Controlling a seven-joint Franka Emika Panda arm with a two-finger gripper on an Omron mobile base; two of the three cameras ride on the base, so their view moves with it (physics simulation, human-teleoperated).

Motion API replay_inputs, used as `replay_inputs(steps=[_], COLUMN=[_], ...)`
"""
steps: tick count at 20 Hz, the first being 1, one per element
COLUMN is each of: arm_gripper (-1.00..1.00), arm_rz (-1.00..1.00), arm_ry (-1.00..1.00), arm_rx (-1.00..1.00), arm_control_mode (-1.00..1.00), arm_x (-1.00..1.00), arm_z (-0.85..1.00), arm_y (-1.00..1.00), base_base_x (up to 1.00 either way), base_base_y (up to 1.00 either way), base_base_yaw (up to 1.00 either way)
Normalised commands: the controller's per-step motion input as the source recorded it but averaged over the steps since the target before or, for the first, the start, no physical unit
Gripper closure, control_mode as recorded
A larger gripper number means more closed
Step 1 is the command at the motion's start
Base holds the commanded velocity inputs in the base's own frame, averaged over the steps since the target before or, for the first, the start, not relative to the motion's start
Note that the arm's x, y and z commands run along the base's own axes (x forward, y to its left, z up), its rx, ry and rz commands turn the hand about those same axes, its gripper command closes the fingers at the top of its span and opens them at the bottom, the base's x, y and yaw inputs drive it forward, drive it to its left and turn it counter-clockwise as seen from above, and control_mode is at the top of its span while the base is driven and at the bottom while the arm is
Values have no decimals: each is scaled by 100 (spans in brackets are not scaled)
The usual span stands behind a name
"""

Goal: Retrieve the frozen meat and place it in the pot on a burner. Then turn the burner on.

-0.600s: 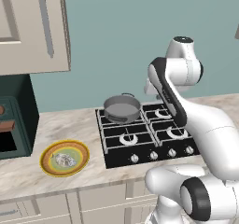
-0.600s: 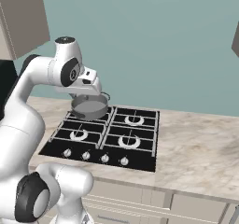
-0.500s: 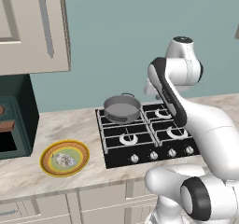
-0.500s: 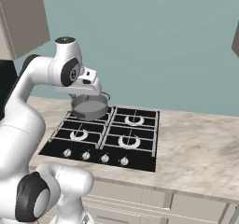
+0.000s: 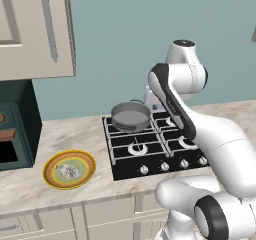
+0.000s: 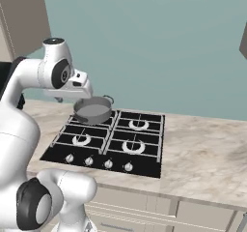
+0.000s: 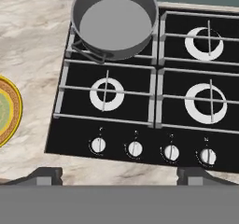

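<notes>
The frozen meat (image 5: 70, 171) is a small pale lump lying on a yellow-rimmed green plate (image 5: 69, 169) on the counter left of the cooktop. The grey pot (image 5: 130, 117) (image 6: 93, 109) (image 7: 115, 20) stands empty on the rear left burner. The front left burner (image 7: 107, 94) shows its whitish ring under the grey grating. My gripper (image 7: 120, 175) hangs open above the cooktop, its fingertips (image 7: 46, 175) wide apart with nothing between them. It points down at the burners.
The black cooktop (image 6: 62, 153) sits in a marble counter (image 6: 207, 149) that runs on to the right. A dark green appliance (image 5: 15, 126) stands at the far left under a beige wall cabinet (image 5: 35, 29). The plate's rim (image 7: 14, 111) shows at the hand view's left edge.
</notes>
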Motion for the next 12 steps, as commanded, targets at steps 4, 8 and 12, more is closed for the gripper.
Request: replay_inputs(steps=[4,8,12], arm_gripper=[-100,-100,-100], arm_rz=[9,17,16], arm_ry=[0,2,5], arm_rx=[0,0,0], arm_control_mode=[-100,-100,-100], arm_x=[-29,-46,-29], arm_z=[0,-6,-31], arm_y=[76,74,52], base_base_x=[0,0,0], base_base_y=[0,0,0], base_base_yaw=[0,0,0])
